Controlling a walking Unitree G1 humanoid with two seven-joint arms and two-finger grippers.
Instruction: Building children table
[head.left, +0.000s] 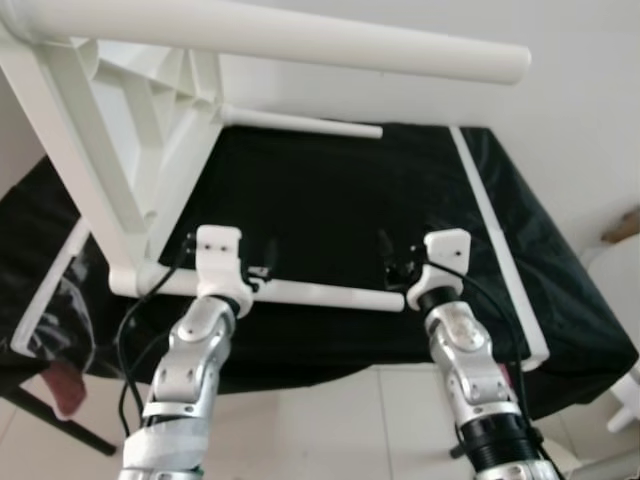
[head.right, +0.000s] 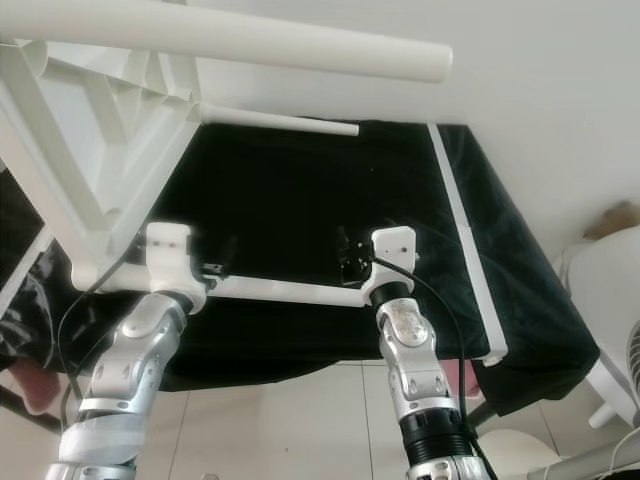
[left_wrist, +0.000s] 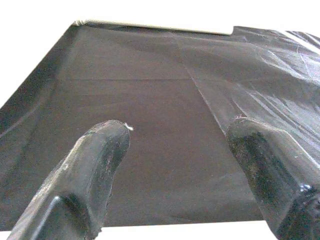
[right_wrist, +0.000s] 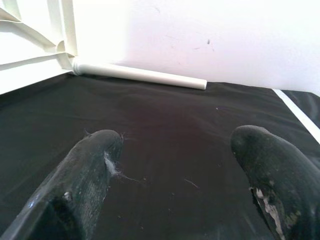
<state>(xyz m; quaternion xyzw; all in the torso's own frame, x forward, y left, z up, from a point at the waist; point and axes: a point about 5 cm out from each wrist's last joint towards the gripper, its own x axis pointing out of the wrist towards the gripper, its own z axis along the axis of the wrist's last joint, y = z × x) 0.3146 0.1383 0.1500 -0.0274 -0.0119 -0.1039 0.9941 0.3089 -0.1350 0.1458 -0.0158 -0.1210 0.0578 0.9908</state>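
A white plastic children's table (head.left: 110, 150) lies tipped on its side at the left of a desk (head.left: 330, 200) draped in black cloth. Its ribbed underside faces right, and three round white legs can be counted pointing rightward: a thick one (head.left: 300, 40) close to the camera across the top, a thinner far one (head.left: 300, 122) lying on the cloth near the wall, and a near one (head.left: 320, 295) running along the desk's front edge.

The left claw (left_wrist: 175, 145) sits over the near leg, close to where that leg meets the table frame. In the left wrist view its two black fingers (left_wrist: 95, 165) stand wide apart with only black cloth between them, and nothing is held.

The right claw (right_wrist: 175, 150) is near the free end of the same leg, its white wrist housing (head.left: 445, 255) just beside the leg's tip. Its two fingers (right_wrist: 90, 170) are likewise spread wide and hold nothing; bits of fluff cling to one of them. The right wrist view also shows the far leg (right_wrist: 140, 75) joined to the frame.

Further right, one long white strip (head.left: 490, 230) lies on the cloth, running from the back of the desk to its front right corner. Pale floor tiles (head.left: 330, 420) show below the desk between the two silver arms.
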